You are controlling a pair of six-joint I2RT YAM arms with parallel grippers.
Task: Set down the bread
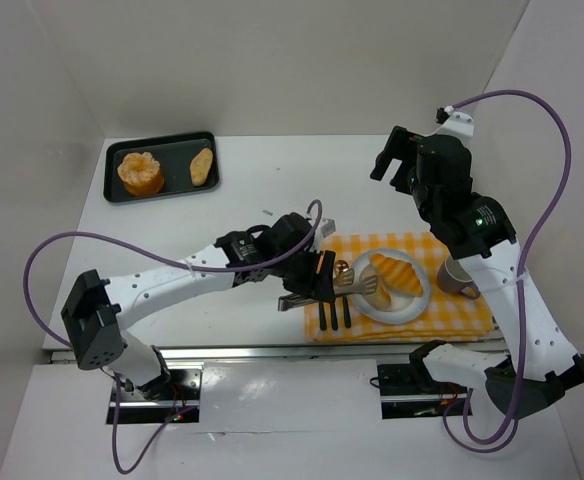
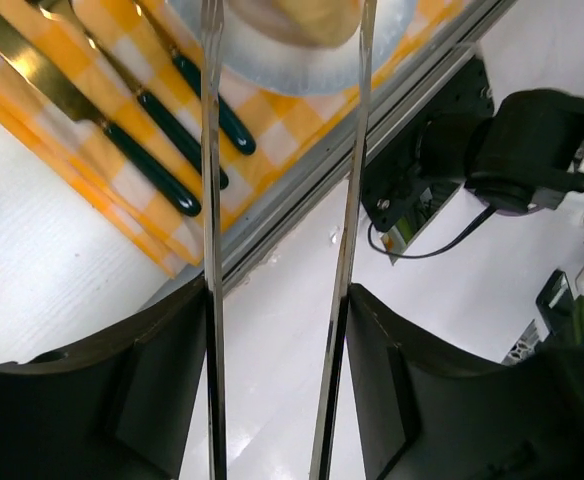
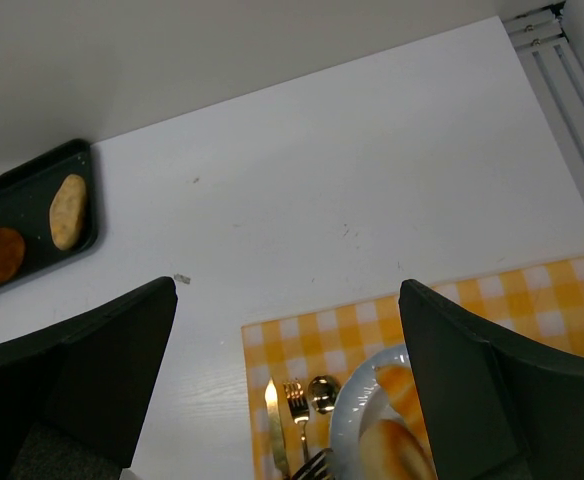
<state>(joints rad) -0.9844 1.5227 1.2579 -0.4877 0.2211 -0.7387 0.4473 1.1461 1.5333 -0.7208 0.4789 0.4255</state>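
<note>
The golden-brown bread (image 1: pixel 394 272) lies on the round white plate (image 1: pixel 397 312), which sits on a yellow checked cloth (image 1: pixel 472 318) near the front edge of the white desk (image 1: pixel 302 180). From above, the left hand (image 1: pixel 320 283) reaches in from the plate's left, closed around long metal tongs (image 1: pixel 360 286) whose tips lie over the plate beside the bread. The left wrist view adds what the overhead cannot: the two tong blades stand apart, flanking the bread over the plate (whether they touch it, I cannot tell), and the grey metal edge rail (image 2: pixel 402 90) runs close by the plate's near side. Three dark-handled pieces of cutlery (image 1: pixel 334 315) lie just left of the plate, and a grey mug (image 1: pixel 455 277) stands just right of it. The right hand (image 1: pixel 390 168) hovers beyond the plate, spread wide and holding nothing. Its wrist view and the overhead both show the black tray (image 1: pixel 177 172) far to the plate's left, with bare desk between.
</note>
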